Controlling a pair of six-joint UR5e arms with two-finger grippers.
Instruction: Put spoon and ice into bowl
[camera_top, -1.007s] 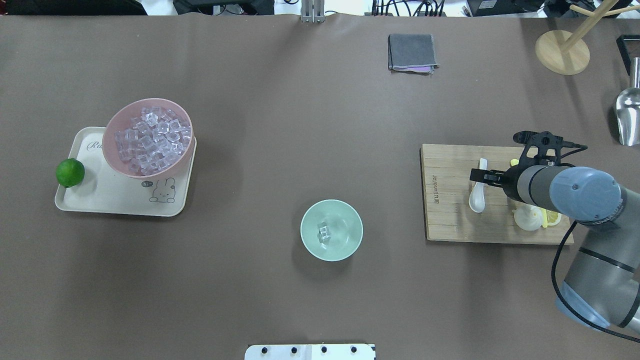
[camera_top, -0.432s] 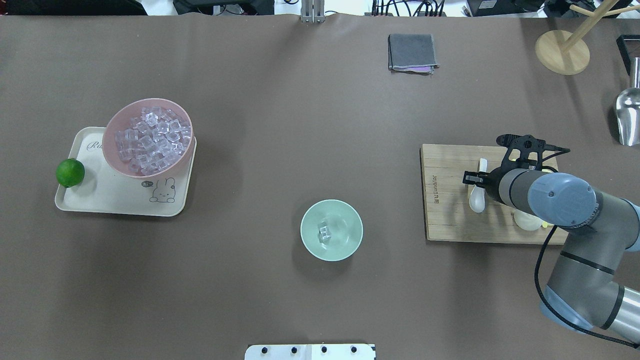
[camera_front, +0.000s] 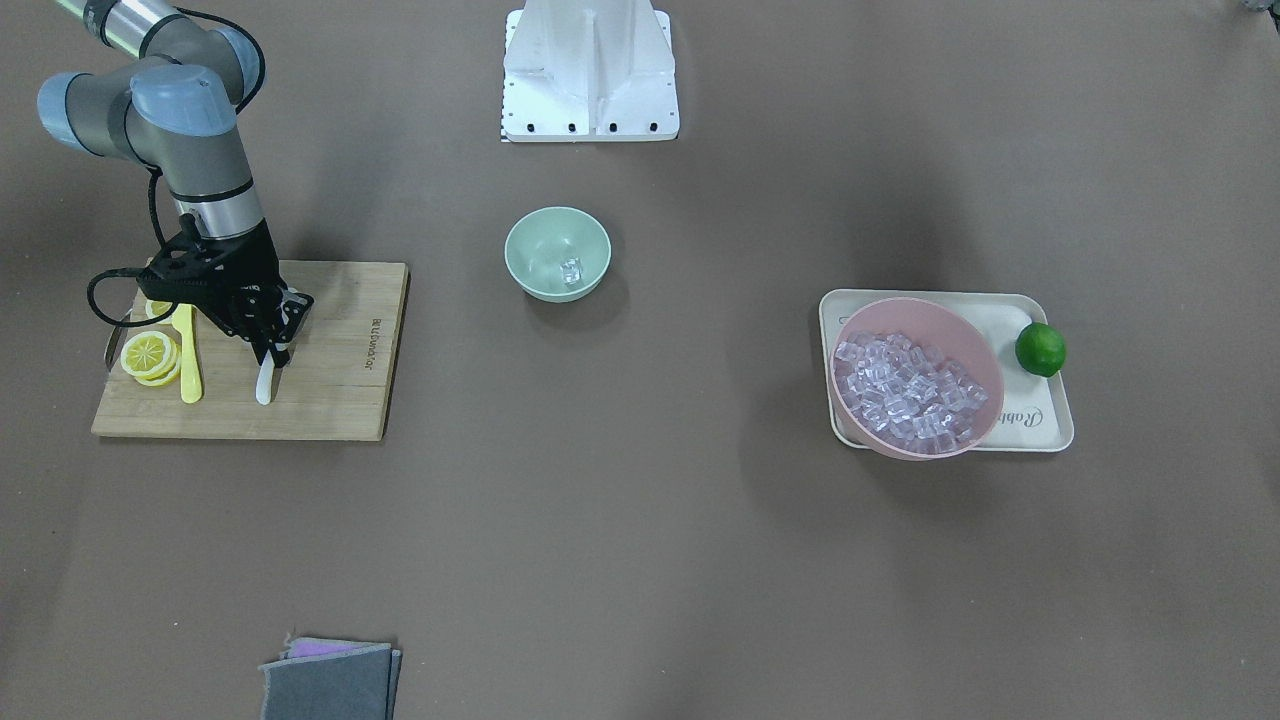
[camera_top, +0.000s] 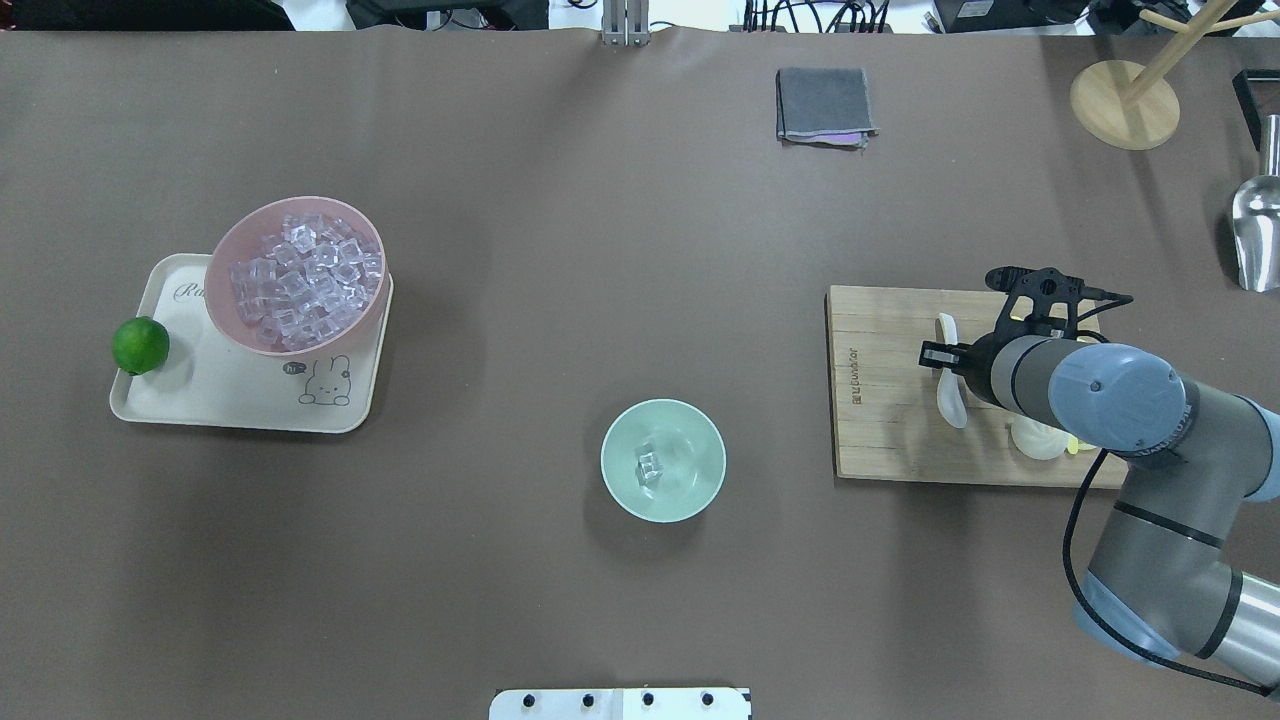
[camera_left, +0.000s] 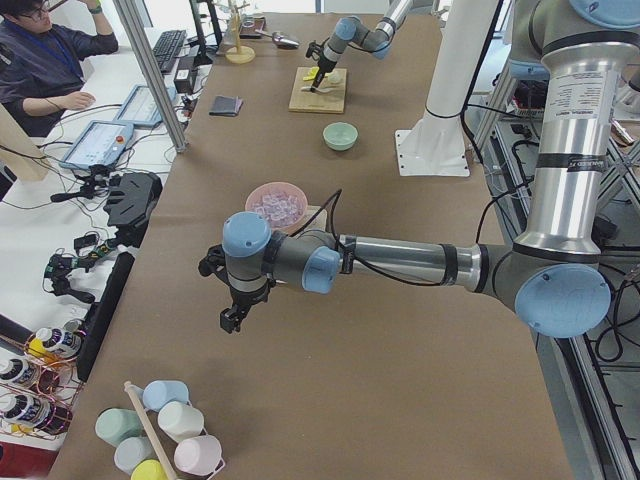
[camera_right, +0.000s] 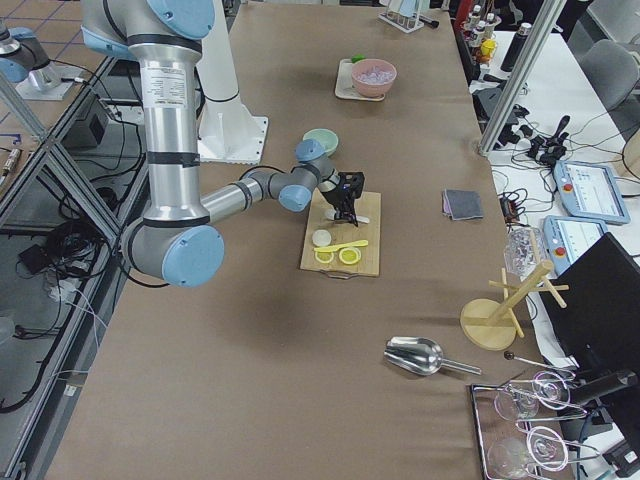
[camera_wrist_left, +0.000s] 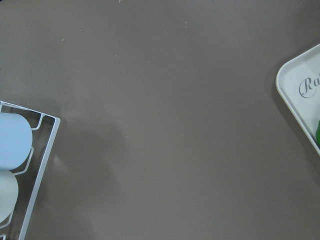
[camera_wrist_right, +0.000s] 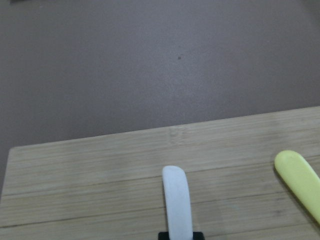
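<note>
The white spoon (camera_top: 951, 400) lies on the wooden cutting board (camera_top: 880, 400) at the right. My right gripper (camera_top: 945, 357) is down over its middle and shut on it. The handle sticks out past the fingers in the right wrist view (camera_wrist_right: 176, 200) and in the front view (camera_front: 263, 385). The mint-green bowl (camera_top: 692, 448) stands at the table's middle with one ice cube (camera_top: 649, 465) in it; it also shows in the front view (camera_front: 535, 245). My left gripper (camera_left: 232, 318) hangs over bare table in the left side view only. I cannot tell whether it is open.
A pink bowl (camera_top: 225, 270) full of ice cubes sits on a cream tray (camera_top: 200, 400) with a lime (camera_top: 140, 345). A yellow knife (camera_front: 186, 365) and lemon slices (camera_front: 148, 355) lie on the board. A grey cloth (camera_top: 823, 105) lies right of the middle at the top edge; a wooden stand (camera_top: 1123, 104) and metal scoop (camera_top: 1255, 230) are far right.
My right gripper has moved left over the spoon and closed on it. The cutting board and the spoon have shifted a little to the left.
</note>
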